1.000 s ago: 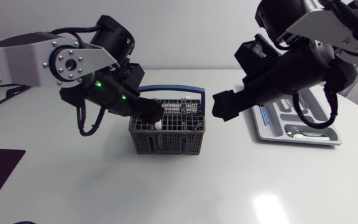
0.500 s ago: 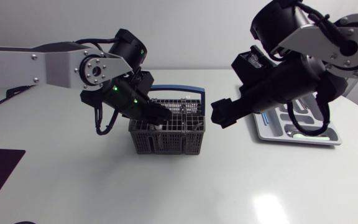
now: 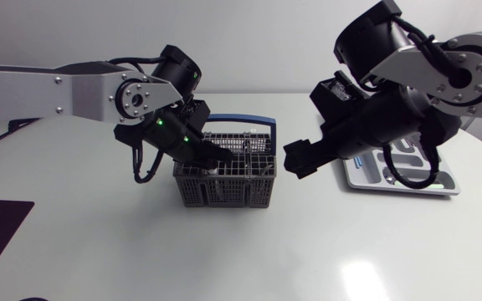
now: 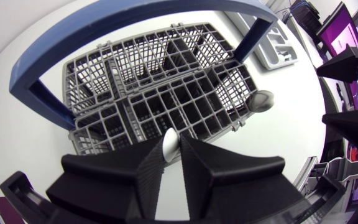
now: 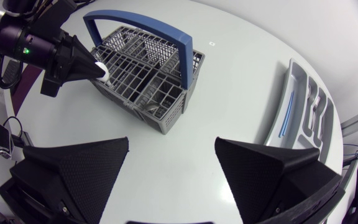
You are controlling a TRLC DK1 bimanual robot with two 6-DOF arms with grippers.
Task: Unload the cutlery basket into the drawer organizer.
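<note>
Head view: cutlery basket mid-worktop; drawer organizer to its right.
Left gripper: fingers clenched on white handle at basket's left side.
Right gripper: fingers released, between basket and organizer.

Bright, even light falls from above onto the white table. It leaves a pale glare patch well apart from the right gripper and only a soft, thin shadow around the cutlery basket under the left gripper. Both matte black grippers read as dark masses, while the white utensil tip pinched between the left gripper's fingers and a spoon bowl ahead of them gleam pale.
</note>
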